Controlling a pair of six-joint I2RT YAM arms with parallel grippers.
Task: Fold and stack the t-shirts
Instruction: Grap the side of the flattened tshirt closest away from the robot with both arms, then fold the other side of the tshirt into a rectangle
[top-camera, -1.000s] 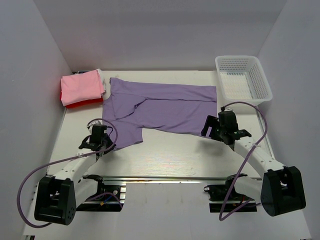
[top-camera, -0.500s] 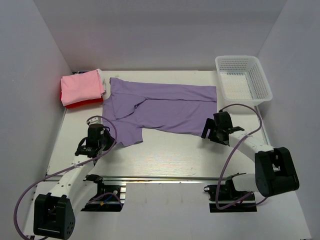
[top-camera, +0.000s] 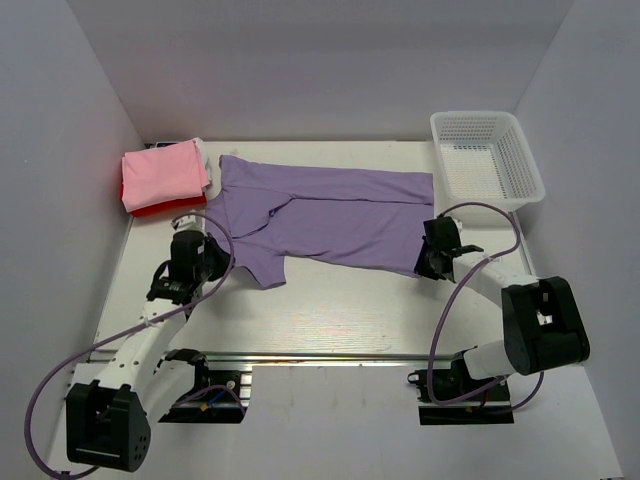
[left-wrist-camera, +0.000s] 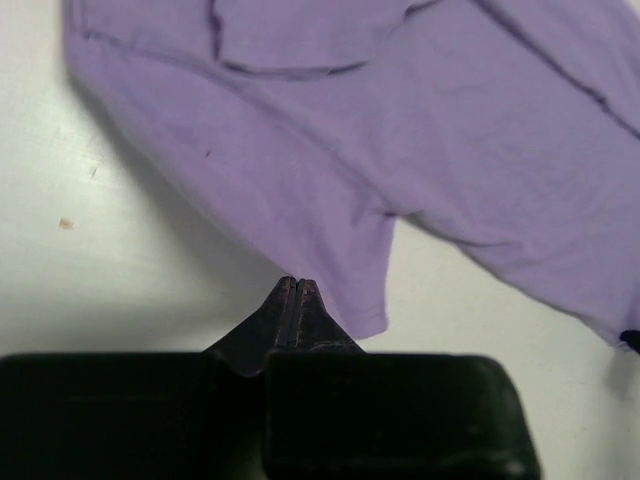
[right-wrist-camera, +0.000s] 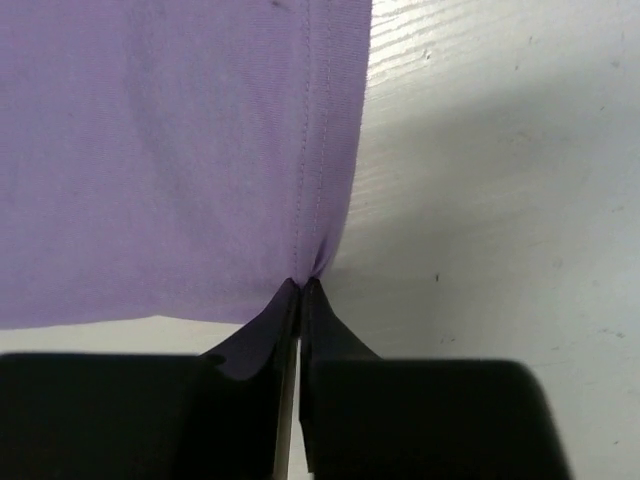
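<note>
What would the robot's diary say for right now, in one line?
left gripper: shut on lavender t-shirt edge | right gripper: shut on its hem corner | pink t-shirt: folded atop red t-shirt

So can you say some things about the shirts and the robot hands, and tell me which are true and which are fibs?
1. The purple t-shirt lies spread out on the table. True.
2. The pink t-shirt is inside the basket. False: it lies folded on top of the red t-shirt at the far left, and the basket holds no shirt.
3. The right gripper is pinching the edge of the purple t-shirt. True.
4. The left gripper is wide open. False: its jaws are shut together, right at the purple t-shirt's edge.
</note>
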